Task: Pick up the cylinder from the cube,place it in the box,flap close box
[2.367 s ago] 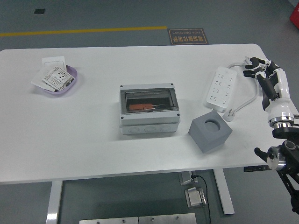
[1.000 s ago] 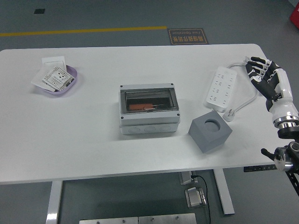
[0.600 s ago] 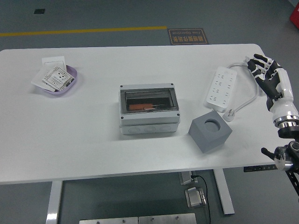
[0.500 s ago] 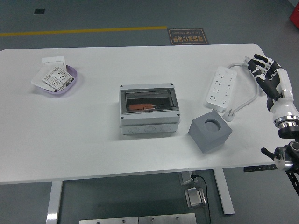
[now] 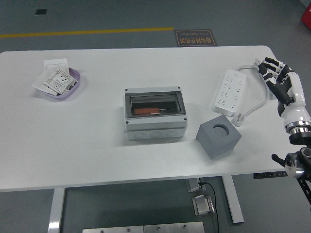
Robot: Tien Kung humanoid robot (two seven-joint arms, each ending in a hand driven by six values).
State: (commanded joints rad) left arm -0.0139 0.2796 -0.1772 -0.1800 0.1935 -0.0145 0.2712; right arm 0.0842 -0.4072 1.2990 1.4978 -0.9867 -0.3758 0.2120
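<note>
With my right hand (image 5: pixel 278 80) hovering empty, fingers loosely spread, at the table's (image 5: pixel 97 145) right edge, I see the orange cylinder (image 5: pixel 144 111) apparently already under the box's (image 5: pixel 154 116) shut clear lid, the cube's (image 5: pixel 218 138) socket empty; I'd judge it light, rigid, best pinched mid-length.

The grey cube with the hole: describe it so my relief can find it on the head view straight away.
Start at the grey box with the clear lid in the middle of the white table. Just right of it, nearer the table's front edge, sits the grey cube, turned corner-on. Unlike the flat white power strip behind it, it is a solid dark block with one empty round socket on top.
</note>
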